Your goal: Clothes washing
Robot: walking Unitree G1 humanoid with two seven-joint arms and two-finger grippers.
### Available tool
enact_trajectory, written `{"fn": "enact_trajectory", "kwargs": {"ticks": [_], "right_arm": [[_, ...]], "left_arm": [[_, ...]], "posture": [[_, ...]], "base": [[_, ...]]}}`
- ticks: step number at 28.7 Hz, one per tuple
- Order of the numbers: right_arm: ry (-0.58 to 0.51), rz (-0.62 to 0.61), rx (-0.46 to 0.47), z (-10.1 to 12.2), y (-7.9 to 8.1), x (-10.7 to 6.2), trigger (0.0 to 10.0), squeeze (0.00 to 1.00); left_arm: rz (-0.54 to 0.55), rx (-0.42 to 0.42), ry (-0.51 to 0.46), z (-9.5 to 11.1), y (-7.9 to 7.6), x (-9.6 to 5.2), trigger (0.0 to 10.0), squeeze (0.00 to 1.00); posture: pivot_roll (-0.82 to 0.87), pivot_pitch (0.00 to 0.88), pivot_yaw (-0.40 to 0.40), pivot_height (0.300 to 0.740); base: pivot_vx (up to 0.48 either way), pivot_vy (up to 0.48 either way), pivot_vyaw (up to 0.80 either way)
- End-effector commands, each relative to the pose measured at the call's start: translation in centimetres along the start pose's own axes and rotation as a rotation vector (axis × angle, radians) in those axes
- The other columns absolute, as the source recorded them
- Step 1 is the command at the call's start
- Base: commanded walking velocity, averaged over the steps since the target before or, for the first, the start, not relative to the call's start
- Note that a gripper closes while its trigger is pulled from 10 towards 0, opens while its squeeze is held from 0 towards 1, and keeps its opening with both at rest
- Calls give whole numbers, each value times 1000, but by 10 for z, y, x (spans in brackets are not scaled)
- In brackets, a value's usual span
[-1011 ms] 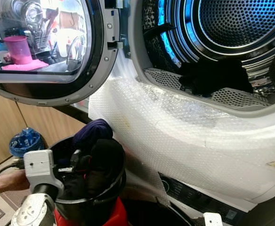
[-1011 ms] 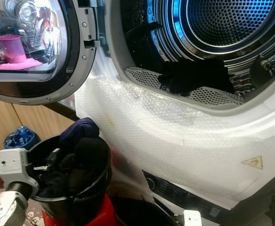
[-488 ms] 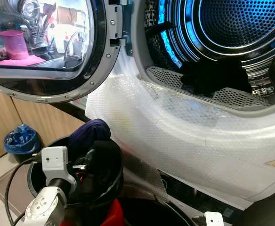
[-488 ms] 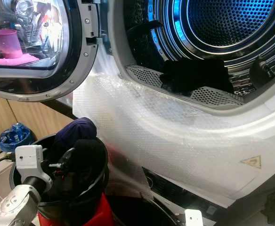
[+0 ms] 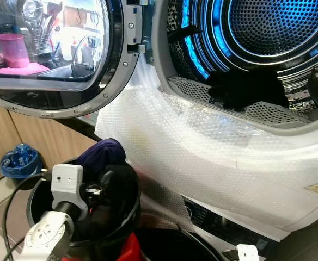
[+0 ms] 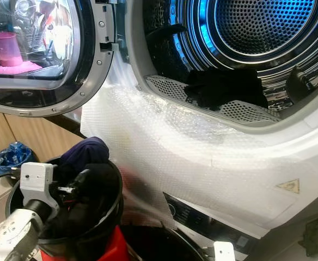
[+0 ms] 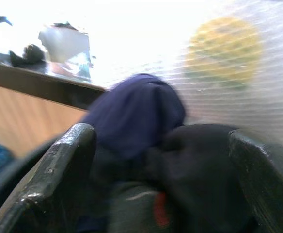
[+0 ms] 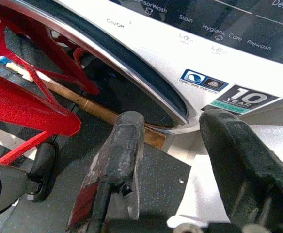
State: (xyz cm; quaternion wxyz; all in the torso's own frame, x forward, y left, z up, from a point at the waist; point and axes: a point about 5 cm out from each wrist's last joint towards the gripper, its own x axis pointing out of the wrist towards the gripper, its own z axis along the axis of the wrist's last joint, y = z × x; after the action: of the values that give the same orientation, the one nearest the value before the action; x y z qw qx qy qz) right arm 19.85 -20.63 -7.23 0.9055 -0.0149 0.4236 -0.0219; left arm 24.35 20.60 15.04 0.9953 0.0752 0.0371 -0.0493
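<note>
The clothes (image 5: 110,179) lie heaped in a black bucket (image 5: 123,239) low on the robot's left: a dark blue piece (image 7: 134,111) stands highest, with black pieces beside and below it. The left gripper (image 5: 102,187) sits down among this heap, its two black fingers (image 7: 64,165) spread apart with the blue and black cloth between them. The wrist view is blurred, so I cannot tell for sure whether the fingers press on any cloth.

Past the gripper, just beyond the bucket, a sheet of bubble wrap (image 5: 213,157) hangs over the white front of the washing machine (image 6: 268,163). Above that, the drum (image 5: 273,27) glows blue, and one black garment (image 5: 249,89) rests on its lower lip. The round glass door (image 5: 55,54) stands swung open above the left gripper, reflecting a pink cup (image 5: 12,50) and kitchen things. Off to the outer side of the bucket, a blue bag (image 5: 18,160) sits by a wooden cabinet (image 5: 12,136).

The right gripper (image 8: 175,160) hangs low near the machine's control panel (image 8: 219,29), fingers apart and holding nothing, over a dark mat (image 8: 146,194) and beside a red frame (image 8: 25,107).
</note>
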Motion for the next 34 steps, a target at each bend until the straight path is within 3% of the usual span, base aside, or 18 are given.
{"fn": "enact_trajectory", "kwargs": {"ticks": [1, 7, 13, 15, 16, 19, 23, 25, 29, 33, 34], "right_arm": [[-9, -2, -7, 4, -1, 1, 10000, 0], [-9, 2, -6, 4, 1, 1, 10000, 0], [-7, 4, -9, 4, 2, 1, 10000, 0], [-11, 9, -12, 6, 3, 1, 10000, 0], [-13, 13, -15, 7, 4, 2, 10000, 0], [-14, 18, -22, 7, 4, 2, 10000, 0], [-12, 22, -28, 7, 5, 2, 10000, 0], [-13, 21, -24, 6, 6, 2, 10000, 0], [-13, 9, -3, 2, 4, 1, 10000, 0], [-8, 2, 7, -1, 3, 0, 10000, 0], [-3, 0, 12, -4, 3, -1, 10000, 0]], "left_arm": [[-24, 53, 8, 2, -3, -1, 10000, 1000], [-232, 225, 53, 2, 16, -10, 10000, 1000], [-329, 203, 40, 9, 27, -4, 10000, 1000], [-355, 180, 11, 15, 31, 6, 10000, 1000], [-379, 184, 0, 18, 34, 14, 10000, 0], [-397, 174, -12, 20, 39, 28, 10000, 0], [-461, 119, -22, 23, 33, 48, 10000, 0], [-572, 54, -3, 23, 22, 56, 10000, 0], [-697, 78, 42, 20, 10, 53, 10000, 0], [-745, 103, 67, 17, 11, 52, 10000, 0], [-752, 152, 109, 12, 16, 49, 10000, 0]], "posture": [[468, 0, -131, 740], [463, 0, -130, 740], [469, 0, -142, 740], [469, 0, -144, 740], [466, 0, -146, 740], [465, 0, -148, 740], [459, 0, -146, 740], [434, 0, -137, 740], [408, 0, -119, 740], [399, 0, -113, 740], [397, 0, -110, 740]], "base": [[0, 0, 0], [0, 0, 0], [0, 0, 0], [0, 0, 0], [0, 0, 0], [0, 0, 0], [0, 0, 0], [0, 0, 0], [0, 0, 0], [0, 0, 0], [0, 0, 0]]}}
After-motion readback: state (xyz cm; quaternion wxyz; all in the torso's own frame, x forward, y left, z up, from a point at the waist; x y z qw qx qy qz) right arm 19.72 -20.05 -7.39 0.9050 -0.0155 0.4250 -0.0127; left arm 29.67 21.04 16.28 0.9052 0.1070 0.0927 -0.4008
